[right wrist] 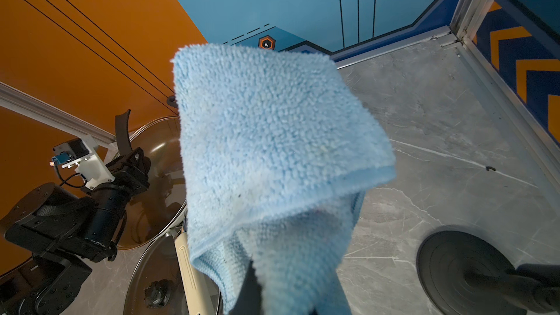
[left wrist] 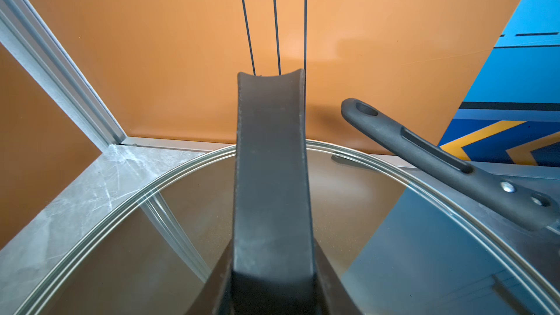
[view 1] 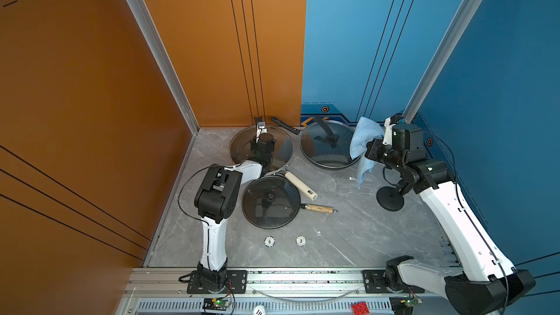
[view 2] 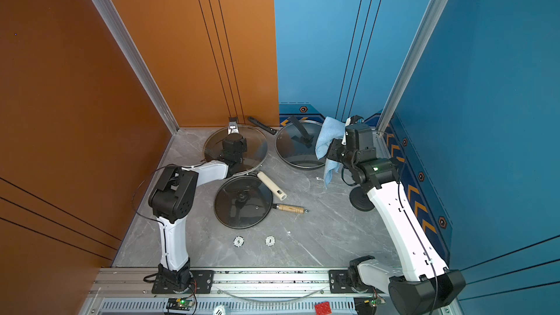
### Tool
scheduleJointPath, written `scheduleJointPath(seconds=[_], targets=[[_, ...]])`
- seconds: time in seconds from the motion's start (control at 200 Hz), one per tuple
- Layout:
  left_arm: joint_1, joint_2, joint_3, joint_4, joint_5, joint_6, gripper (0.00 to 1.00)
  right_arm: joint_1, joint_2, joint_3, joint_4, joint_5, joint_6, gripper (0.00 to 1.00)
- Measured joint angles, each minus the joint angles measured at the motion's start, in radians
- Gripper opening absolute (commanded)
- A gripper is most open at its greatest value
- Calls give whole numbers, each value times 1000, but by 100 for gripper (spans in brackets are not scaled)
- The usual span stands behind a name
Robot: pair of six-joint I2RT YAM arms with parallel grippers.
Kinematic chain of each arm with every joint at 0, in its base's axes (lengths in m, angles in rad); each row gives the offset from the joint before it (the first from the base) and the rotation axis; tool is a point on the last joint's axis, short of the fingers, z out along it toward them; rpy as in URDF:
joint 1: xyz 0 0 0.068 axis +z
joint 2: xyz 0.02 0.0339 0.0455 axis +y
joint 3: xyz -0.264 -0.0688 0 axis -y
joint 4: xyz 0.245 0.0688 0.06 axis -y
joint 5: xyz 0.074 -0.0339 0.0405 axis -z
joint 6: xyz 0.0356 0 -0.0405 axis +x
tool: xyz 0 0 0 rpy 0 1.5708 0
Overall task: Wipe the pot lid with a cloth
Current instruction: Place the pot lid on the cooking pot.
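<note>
Microfibre, light blue: the cloth (right wrist: 272,146) hangs folded from the right gripper (view 1: 365,150). Its fingers are pinched together on a bunch of it, leaving a loose pad free for wiping. We note the cloth is raised beside the rear lidded pan (view 1: 330,165), well apart from the pot lid (view 1: 281,146). The left gripper (right wrist: 136,162) sits at that glass lid's black arched handle (left wrist: 271,177), fingers seemingly clamped on it. We judge this steadies the lid for wiping.
</note>
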Motion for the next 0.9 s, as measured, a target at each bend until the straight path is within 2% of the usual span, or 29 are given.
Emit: scheduleJointPath(seconds=[0.46,0.901], targets=[[-6,0,-22,23,-48,-69,0,-21,0,0,-17,1,-1,0],[-24,0,-31,34,-130,-52,0,-39,25,7,-31,-14,-7,0]])
